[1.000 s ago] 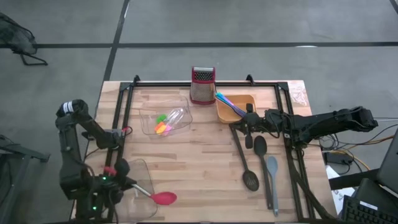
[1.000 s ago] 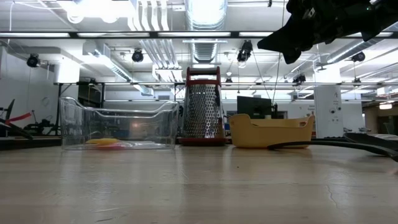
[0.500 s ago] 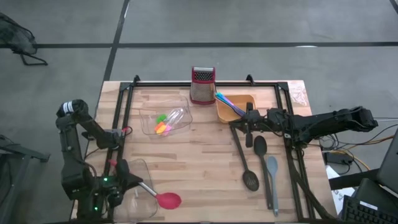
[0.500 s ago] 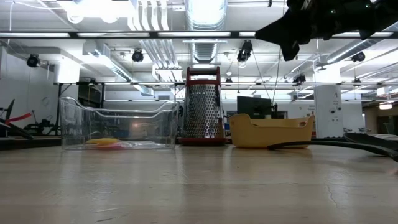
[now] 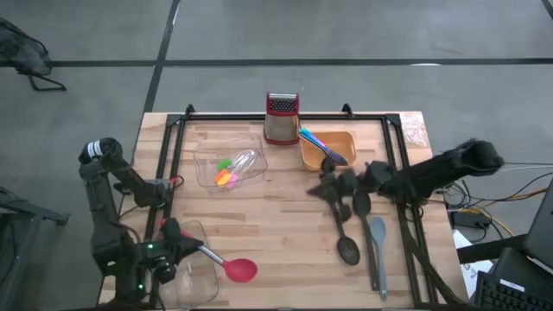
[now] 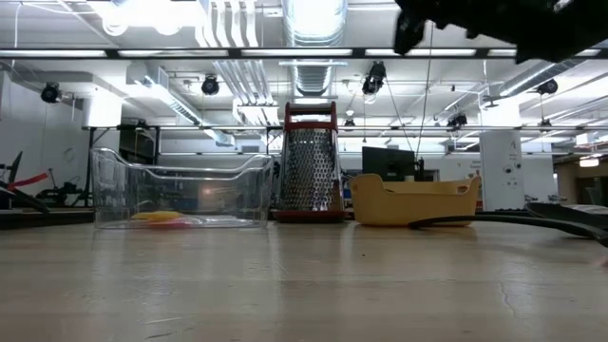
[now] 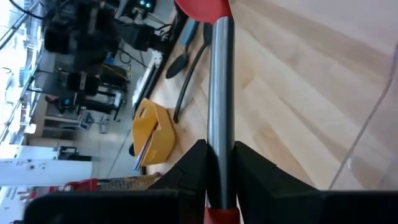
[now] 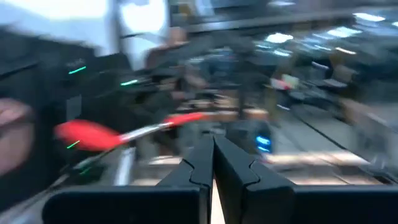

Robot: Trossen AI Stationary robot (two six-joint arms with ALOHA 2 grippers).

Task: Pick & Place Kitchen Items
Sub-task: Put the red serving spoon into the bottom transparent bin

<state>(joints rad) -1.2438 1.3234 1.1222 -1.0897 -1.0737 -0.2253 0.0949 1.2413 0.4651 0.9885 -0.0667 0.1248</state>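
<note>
Working over the wooden table, I have my left arm at its near left corner and my right arm reaching in from the right side. Near my left arm sits a clear tub, and a second clear tub lies farther back, left of centre, holding small orange, yellow and green pieces. At the far edge stands the steel grater with its red top, and just right of it the orange tray with thin blue and purple sticks leaning in it.

My left gripper is clenched on the metal handle of the red spatula, whose red head hangs out over the table just right of the near tub; in the left wrist view the handle runs straight between my fingers.

My right gripper hovers near the tray, fingers pressed together with nothing between them. Just near of it lie a black spoon and a grey spatula, side by side on the right part of the table.
</note>
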